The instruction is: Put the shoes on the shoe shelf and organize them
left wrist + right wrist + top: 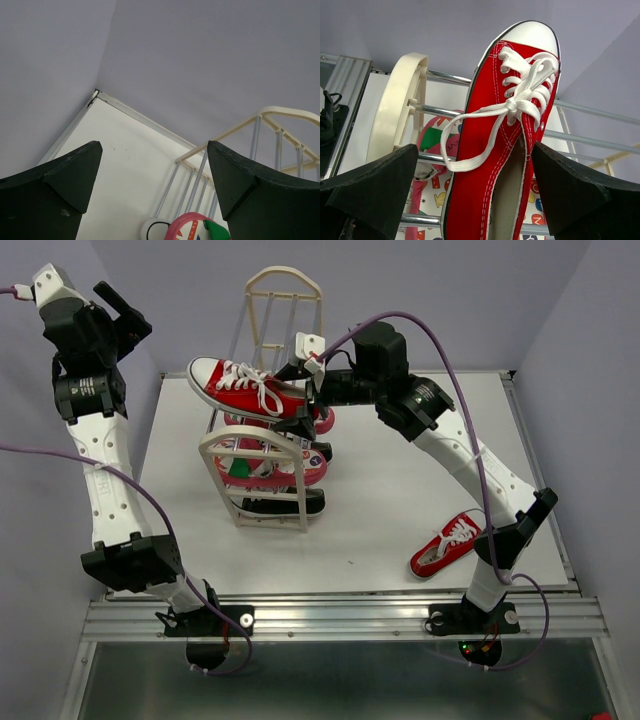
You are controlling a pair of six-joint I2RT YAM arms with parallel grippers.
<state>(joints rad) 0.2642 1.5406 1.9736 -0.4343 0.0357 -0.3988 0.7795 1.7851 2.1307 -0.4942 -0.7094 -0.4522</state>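
Footwear fills much of the shoe shelf (pixel 255 445), which stands mid-worktop (pixel 380 500): a red sneaker (pixel 245 388) lies across the top tier, pink flip-flops (pixel 305 468) sit on the tiers below, and a black sneaker (pixel 285 505) is on a low tier. The right gripper (pixel 474 147) is at that red sneaker's heel end, jaws spread wide with one finger on each side; a gap shows beside the shoe, so it grips nothing. A second red sneaker (pixel 447 545) lies on the worktop near the right arm's base. The left gripper (pixel 125 305) hangs raised at the far left, wide open and empty.
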